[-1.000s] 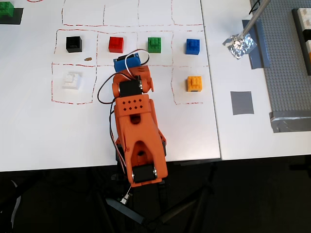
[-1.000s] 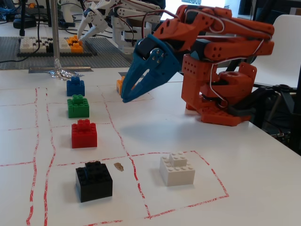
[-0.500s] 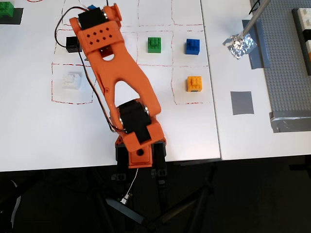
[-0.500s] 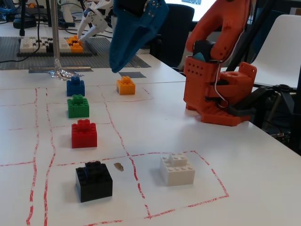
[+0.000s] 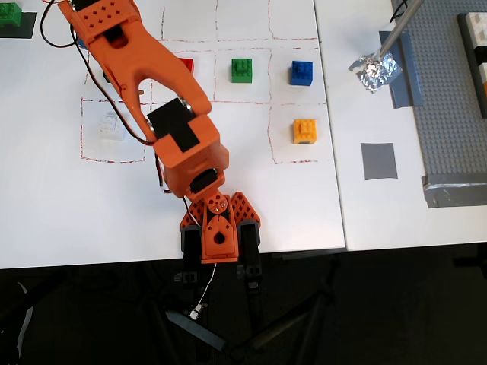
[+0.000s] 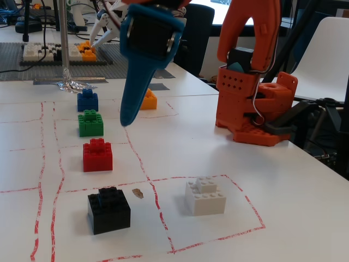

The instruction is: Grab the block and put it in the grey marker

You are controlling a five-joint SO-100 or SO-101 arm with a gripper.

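1. The block [image 6: 108, 209] sits in a red-lined cell near the front of the desk [image 6: 305, 218] in the fixed view, upright, stud on top, glossy black; in the overhead view the arm hides it.
2. Open desk lies around it: the red block [image 6: 97, 155] is behind, the white block [image 6: 205, 195] is to its right, and both stand apart from it.
3. The end effector [image 6: 126, 117] hangs above the desk, tip down, on the black block's side of the red block, touching neither; its fingers look close together, though how far they part cannot be told.
4. Half a second ago it was lower; the arm has swung higher and farther over the block's row.
5. The grey marker [image 5: 378, 161] lies far right in the overhead view, bare, near the foil [image 5: 375, 71].
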